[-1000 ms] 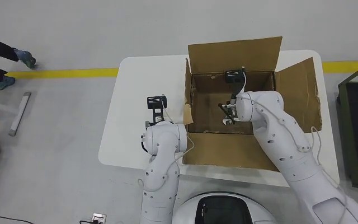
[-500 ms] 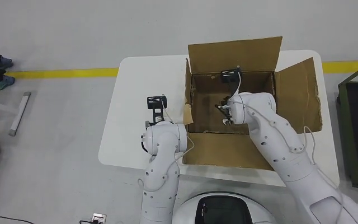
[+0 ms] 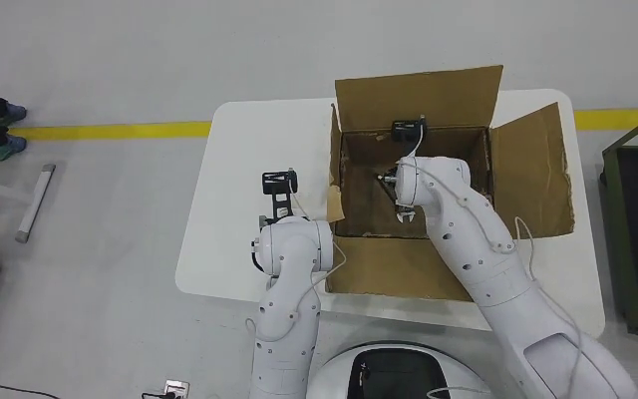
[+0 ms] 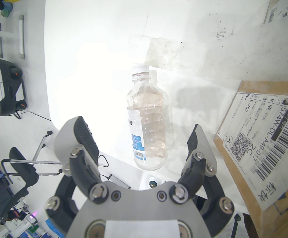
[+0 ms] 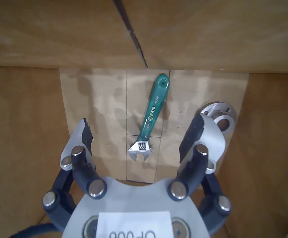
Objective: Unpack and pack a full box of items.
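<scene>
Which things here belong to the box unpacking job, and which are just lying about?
Job: cardboard box; green wrench and metal flange inside it; water bottle on the table; left gripper, right gripper, both open.
Lying about: yellow floor line; grey bar; black controller.

Box (image 4: 258,85), outer side wall: large white shipping label (image 4: 258,139) with barcodes, a QR code, a bold letter-and-number code, smaller numbers and some large characters. Second barcode sticker (image 4: 275,11) on cardboard farther along the same side of the box, cut at the view's edge. Bottle (image 4: 147,126), outside the box near the labelled wall: blue-and-white label (image 4: 136,137) with fine print and a barcode, too small to read. Wrench (image 5: 150,119), on the box floor: white maker's name, a number and a size mark along the green handle. Right gripper (image 5: 139,135), inside the box: white sticker (image 5: 135,223) on its base, characters upside down and partly cut off.
</scene>
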You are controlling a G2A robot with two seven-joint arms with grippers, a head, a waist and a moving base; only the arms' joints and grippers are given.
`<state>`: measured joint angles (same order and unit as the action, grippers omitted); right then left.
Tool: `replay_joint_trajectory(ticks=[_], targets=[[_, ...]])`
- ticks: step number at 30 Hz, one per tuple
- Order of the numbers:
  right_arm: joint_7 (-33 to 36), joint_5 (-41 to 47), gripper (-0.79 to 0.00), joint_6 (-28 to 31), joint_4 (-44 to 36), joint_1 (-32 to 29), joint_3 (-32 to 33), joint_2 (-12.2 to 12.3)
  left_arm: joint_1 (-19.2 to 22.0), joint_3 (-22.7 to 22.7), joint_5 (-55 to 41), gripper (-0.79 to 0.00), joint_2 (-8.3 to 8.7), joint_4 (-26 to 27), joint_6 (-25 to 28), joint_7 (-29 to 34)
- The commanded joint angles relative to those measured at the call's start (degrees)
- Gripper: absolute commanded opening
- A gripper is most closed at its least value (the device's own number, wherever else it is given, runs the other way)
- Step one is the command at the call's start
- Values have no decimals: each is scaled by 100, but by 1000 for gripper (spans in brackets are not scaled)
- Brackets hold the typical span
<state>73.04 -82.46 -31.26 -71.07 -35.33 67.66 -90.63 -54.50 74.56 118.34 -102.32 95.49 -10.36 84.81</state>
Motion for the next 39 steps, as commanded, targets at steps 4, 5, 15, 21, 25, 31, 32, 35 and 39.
replay_joint_trajectory(ticks=[4, 5, 15, 21, 25, 31, 32, 35, 39], targets=[[6, -405, -397, 5, 487, 125, 186, -221, 0, 0, 0, 0, 0, 0, 0, 0], [21, -481, -397, 20, 517, 123, 236, -263, 0, 0, 0, 0, 0, 0, 0, 0], [424, -1450, -323, 423, -83, -329, 741, -629, 0, 0, 0, 0, 0, 0, 0, 0], [634, -1994, -265, 634, -612, -724, 1005, -863, 0, 0, 0, 0, 0, 0, 0, 0], [682, -2230, -92, 682, -885, -874, 1101, -1014, 0, 0, 0, 0, 0, 0, 0, 0], [717, -2395, -185, 718, -1282, -966, 1150, -1182, 0, 0, 0, 0, 0, 0, 0, 0], [719, -2435, -212, 720, -1312, -979, 1173, -1202, 0, 0, 0, 0, 0, 0, 0, 0], [738, -2567, -425, 738, -1280, -1035, 1243, -1256, 0, 0, 0, 0, 0, 0, 0, 0], [733, -2643, -437, 734, -1071, -987, 1371, -1315, 0, 0, 0, 0, 0, 0, 0, 0]])
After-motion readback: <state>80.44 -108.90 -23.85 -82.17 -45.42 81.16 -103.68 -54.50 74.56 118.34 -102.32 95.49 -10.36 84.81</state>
